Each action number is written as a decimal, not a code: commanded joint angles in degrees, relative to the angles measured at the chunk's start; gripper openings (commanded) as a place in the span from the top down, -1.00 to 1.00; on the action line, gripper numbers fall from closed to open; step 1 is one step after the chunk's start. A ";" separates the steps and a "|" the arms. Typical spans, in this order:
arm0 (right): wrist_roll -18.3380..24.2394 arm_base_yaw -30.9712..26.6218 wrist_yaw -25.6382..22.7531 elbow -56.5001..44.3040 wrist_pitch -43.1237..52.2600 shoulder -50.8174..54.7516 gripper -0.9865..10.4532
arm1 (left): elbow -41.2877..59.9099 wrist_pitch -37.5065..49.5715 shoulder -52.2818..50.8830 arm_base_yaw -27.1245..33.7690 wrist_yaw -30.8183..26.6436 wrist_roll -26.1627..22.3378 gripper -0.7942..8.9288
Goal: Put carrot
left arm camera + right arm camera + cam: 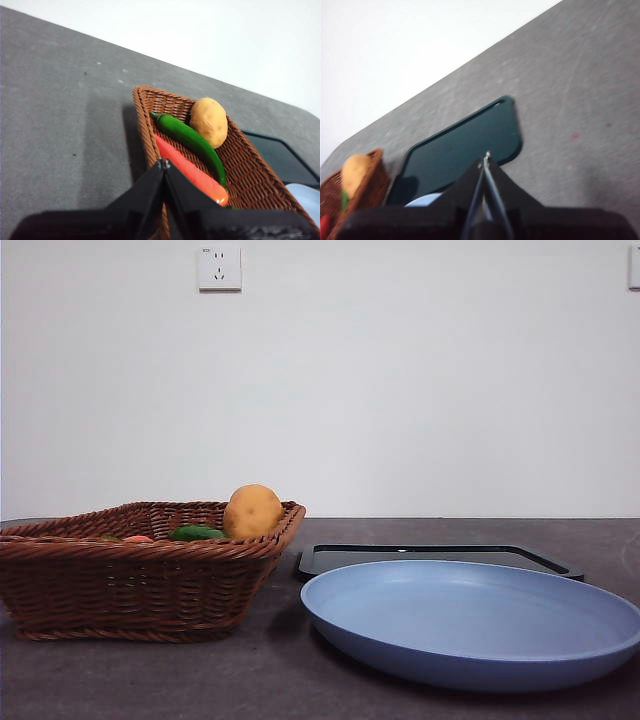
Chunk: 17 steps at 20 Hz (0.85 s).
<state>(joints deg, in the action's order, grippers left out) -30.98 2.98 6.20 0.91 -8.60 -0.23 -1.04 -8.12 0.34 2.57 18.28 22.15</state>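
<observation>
Carrot (187,171) lying in wicker basket (130,580) at left of table, just beside long green pepper (192,141), potato (209,121) at far end. Likely light, stiff, smooth plastic; could slip. Best pinched across thick mid-body; leaves hidden behind jaws. Left gripper (163,162) short of basket, jaws pressed together, empty. Right gripper (486,159) well short of dark tray (470,142), jaws likewise pressed together. Blue plate (470,625) near right, tray behind it. Grey matte tabletop (280,680); white wall, socket (219,267) high up.
</observation>
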 commanded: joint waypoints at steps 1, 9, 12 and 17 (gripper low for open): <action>-1.14 0.09 1.49 1.25 -1.64 -0.74 0.82 | -1.60 -0.94 0.11 0.09 -0.74 2.51 0.82; 0.02 0.09 3.48 10.51 -9.09 -9.33 0.82 | -11.50 -4.44 10.51 0.04 1.16 3.32 0.82; 0.44 0.09 4.66 15.43 -12.72 -13.88 0.82 | -16.06 -4.48 17.05 0.04 3.69 3.17 0.82; 6.91 0.09 6.01 23.93 -19.39 -22.21 0.82 | -23.78 -5.86 28.06 0.00 11.17 1.33 0.82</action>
<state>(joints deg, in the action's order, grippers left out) -27.51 2.98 12.05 23.22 -27.64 -21.34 -23.40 -14.09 26.83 2.57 27.73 24.86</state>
